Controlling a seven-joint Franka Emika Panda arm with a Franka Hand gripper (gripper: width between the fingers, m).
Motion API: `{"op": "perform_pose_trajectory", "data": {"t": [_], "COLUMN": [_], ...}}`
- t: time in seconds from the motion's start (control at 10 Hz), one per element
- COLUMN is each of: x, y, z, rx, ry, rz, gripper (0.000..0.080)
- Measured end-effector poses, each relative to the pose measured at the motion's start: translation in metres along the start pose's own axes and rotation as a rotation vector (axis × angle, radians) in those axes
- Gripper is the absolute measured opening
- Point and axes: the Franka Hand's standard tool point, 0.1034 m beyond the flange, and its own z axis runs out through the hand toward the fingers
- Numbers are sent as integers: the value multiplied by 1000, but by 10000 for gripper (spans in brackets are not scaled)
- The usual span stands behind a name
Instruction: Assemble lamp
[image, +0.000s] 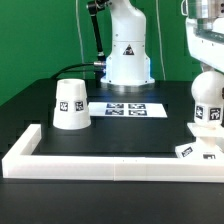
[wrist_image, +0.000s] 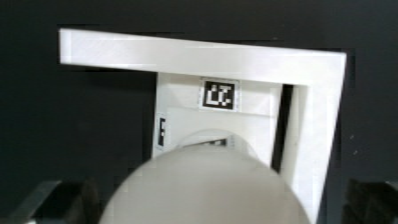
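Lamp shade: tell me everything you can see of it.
The shade is a plain white tapered cone, plastic by its look. It stands upright on the black table, wide end down, at the exterior view's left, apart from the marker board. Two black-and-white square tags show on its side. Only the table touches it. The wrist view does not show it.

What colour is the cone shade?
The tapered plastic cone shade is white with two black-and-white square tags; exterior view shows it best.
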Motion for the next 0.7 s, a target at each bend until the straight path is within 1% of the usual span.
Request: {"op": "perform_pose_trajectory", "data": {"t": [0.1, 0.3, 0.7], "x": [1, 4, 4], "y": [0, 1, 1], "z": [0, 0, 0], "rx": [0, -6, -5], "ry": [0, 4, 3], "rz": [-36, -276, -561], "gripper": [698, 699, 699]}}
